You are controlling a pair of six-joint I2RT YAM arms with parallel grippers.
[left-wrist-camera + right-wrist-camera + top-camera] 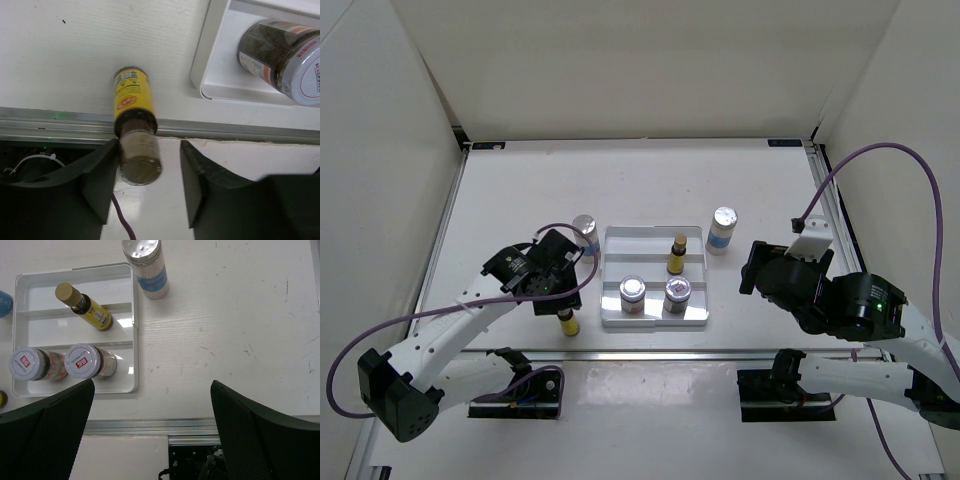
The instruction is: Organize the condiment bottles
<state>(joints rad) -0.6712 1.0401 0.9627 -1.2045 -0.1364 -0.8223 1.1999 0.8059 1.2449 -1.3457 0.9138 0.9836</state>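
A thin yellow bottle stands on the table left of the white tray. My left gripper is over it. In the left wrist view the dark cap sits between the fingers: the left finger touches it, while the right finger stands apart, so the gripper is open around the cap. The tray holds another yellow bottle and two silver-lidded jars. White bottles stand outside it at left and right. My right gripper is open and holds nothing.
The metal rail along the table's near edge runs just in front of the left gripper's bottle. White walls enclose the table on three sides. In the right wrist view the tray's right rim lies left of bare tabletop.
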